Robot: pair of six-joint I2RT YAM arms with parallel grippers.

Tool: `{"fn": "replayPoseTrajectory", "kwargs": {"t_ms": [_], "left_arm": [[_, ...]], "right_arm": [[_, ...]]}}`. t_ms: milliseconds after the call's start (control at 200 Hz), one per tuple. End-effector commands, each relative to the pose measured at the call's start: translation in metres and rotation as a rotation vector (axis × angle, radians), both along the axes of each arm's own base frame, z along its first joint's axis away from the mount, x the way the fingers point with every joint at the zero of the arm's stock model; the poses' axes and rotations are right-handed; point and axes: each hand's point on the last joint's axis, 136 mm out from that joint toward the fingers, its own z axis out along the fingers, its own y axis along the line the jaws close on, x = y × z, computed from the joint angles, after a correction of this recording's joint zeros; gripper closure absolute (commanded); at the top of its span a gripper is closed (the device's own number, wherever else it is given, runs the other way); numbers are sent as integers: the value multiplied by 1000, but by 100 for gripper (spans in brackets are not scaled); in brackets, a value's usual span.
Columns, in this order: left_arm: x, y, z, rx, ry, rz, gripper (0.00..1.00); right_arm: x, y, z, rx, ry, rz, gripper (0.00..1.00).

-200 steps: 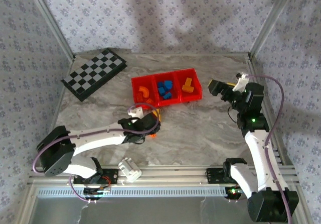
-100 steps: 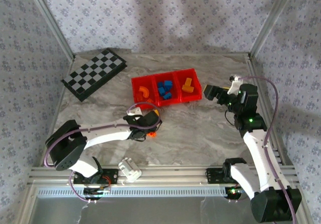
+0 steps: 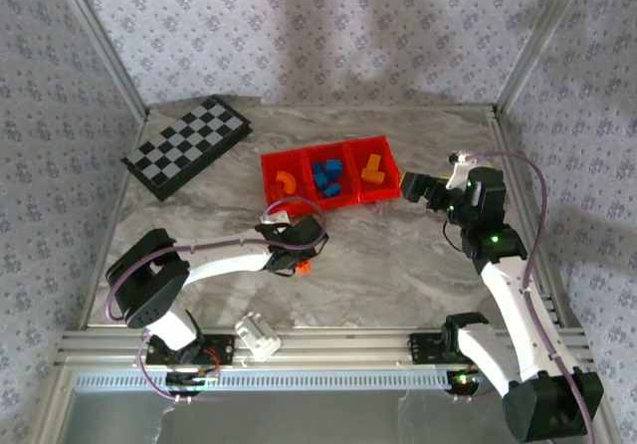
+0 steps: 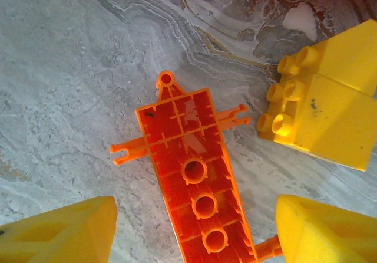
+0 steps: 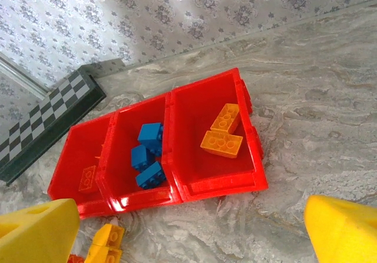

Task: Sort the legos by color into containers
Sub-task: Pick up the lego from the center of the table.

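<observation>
My left arm [image 3: 214,257] stretches low to the right, the left wrist [image 3: 286,235] bent so my left jaws point down at a slant, spread wide. My right arm [image 3: 508,285] stands upright, the right wrist [image 3: 476,200] turned leftward, my right jaws held high and likewise parted.

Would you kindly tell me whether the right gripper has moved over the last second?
Yes. The right gripper has shifted left, closer to the red tray and its right wall.
</observation>
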Motion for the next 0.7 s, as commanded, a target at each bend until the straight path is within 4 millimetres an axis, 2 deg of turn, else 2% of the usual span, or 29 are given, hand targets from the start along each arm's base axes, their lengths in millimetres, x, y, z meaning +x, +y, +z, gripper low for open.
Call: {"fn": "replayPoseTrajectory", "kwargs": {"t_ms": [0,180,435,695], "left_arm": [[5,-4,1,1,12,-4,30],[9,-8,-1,24,33,-31,36],[11,-11,-14,40,91,-41,41],[9,-1,-25,62,124,-24,47]], "right_arm": [[-2,-1,6,-28,-10,-4,0],[-1,-1,3,-35,-2,-8,0],[-1,1,2,-43,5,0,1],[-1,0,1,-49,8,-5,1]]}}
